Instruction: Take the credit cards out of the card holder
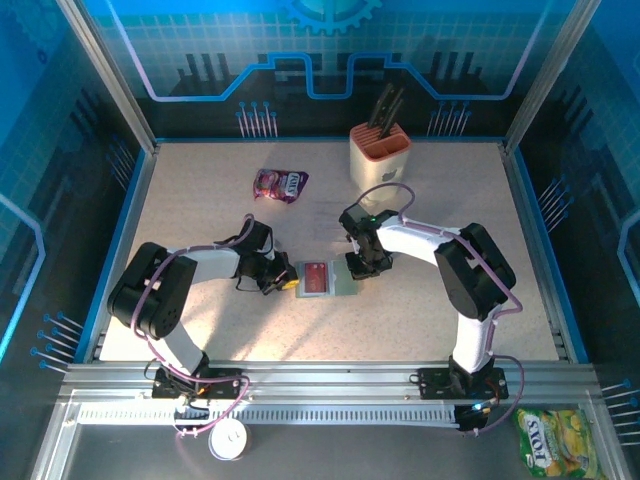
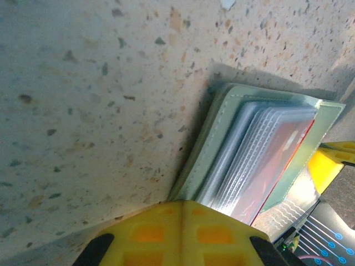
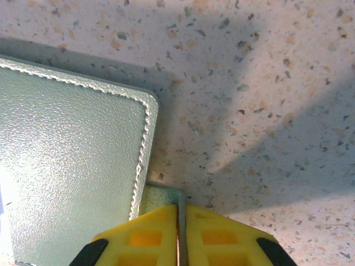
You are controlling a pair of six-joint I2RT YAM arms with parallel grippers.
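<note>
Two hands met at the middle of the bench (image 1: pixel 200 210), one at each end of the card holder (image 1: pixel 339 287), which lay opened flat between them with its slotted inside facing up. The left hand (image 1: pixel 288 282) sat at the holder's left edge. In its wrist view the two yellow fingers (image 2: pixel 138 233) were pressed fully together with nothing visible between them, their tips at the near corner of the sage-green cover (image 2: pixel 222 133). Whether they touched that cover could not be told. Just beyond them the pale, ribbed card slots fanned out, and a red card (image 2: pixel 285 147) lay tucked in the slots, its long edge showing along the far side. From above, the same red card (image 1: pixel 317 277) showed as a dark red rectangle on the left half of the holder. The right hand (image 1: pixel 359 267) stood at the holder's right edge, pointing down. Its wrist view showed the yellow fingers (image 3: pixel 222 238) drawn almost together, with only a thin slit left between them. A small green tab (image 3: pixel 164 195) of the holder ran into that slit, so this hand was pinching the holder by the tab. The stitched cover (image 3: pixel 72 160) lay flat on the speckled surface beside it. Well behind the hands, a beige knife block (image 1: pixel 380 153) stood near the back of the bench, and a purple pouch (image 1: pixel 280 183) lay to its left.
</note>
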